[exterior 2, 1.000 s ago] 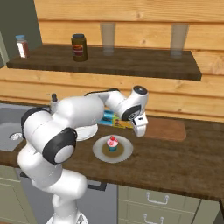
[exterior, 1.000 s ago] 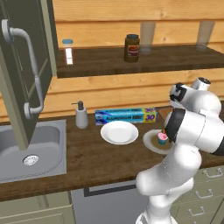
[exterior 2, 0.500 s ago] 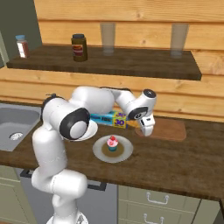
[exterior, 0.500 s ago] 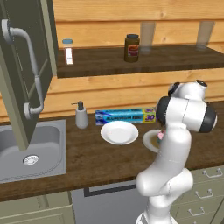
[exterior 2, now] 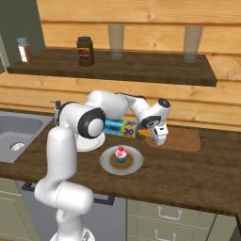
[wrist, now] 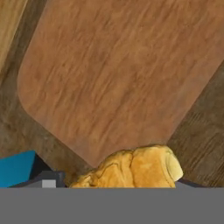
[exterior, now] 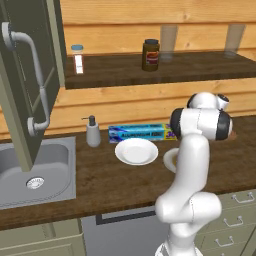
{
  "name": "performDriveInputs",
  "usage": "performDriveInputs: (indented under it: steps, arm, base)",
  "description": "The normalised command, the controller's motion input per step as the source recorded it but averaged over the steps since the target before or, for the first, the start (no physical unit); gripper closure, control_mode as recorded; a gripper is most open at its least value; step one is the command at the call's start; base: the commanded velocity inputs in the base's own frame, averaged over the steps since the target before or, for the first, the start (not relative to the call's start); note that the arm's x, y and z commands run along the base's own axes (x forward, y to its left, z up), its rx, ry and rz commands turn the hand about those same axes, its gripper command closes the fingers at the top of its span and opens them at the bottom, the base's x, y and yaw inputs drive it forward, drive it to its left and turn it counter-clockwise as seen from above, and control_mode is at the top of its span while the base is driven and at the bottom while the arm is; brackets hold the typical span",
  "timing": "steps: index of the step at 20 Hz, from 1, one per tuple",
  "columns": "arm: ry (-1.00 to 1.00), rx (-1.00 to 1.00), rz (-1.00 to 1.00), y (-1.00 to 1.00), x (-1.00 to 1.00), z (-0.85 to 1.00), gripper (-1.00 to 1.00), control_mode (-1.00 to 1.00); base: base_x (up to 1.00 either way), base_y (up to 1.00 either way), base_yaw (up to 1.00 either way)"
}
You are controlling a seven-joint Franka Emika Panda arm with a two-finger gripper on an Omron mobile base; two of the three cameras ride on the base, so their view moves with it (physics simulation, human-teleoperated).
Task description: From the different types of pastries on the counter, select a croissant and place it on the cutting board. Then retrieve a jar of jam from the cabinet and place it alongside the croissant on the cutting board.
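- Two steps make up this job, and I judge the first one is only near its end: the croissant [wrist: 135, 170] is lifted but not yet set down.
- Nearest to me on the counter [exterior 2: 188, 174], the pink-frosted cupcake [exterior 2: 121, 154] sits on its grey plate [exterior 2: 134, 164], left alone, as it should be.
- Just beyond it the gripper [exterior 2: 159, 136] hangs over the left end of the cutting board [exterior 2: 183, 141]. In the hand view the croissant sits between the finger tips, so the claw seems closed on it, with the bare board below.
- The board has nothing on it yet; lowering and releasing the pastry is what remains of this step.
- Behind are a white plate [exterior: 136, 151], a blue foil box [exterior: 142, 132] and a soap dispenser [exterior: 92, 132].
- Farther to the left, the cabinet door [exterior: 27, 85] stands open. I cannot see any jam jar there, so the whole second step is left.
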Motion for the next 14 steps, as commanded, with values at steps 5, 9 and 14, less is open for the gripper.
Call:
performDriveInputs:
  steps: [5,9,14]
  arm:
    - [0.00,0.00,0.00,-0.01,0.37,-0.30,1.00,-1.00]
    - [0.00,0.00,0.00,-0.04,0.13,-0.45,1.00,-1.00]
    - [0.00,0.00,0.00,-0.22,0.00,-0.03,-1.00,-1.00]
  base:
    - [0.00,0.00,0.00]
    - [0.00,0.00,0.00]
    - [0.00,0.00,0.00]
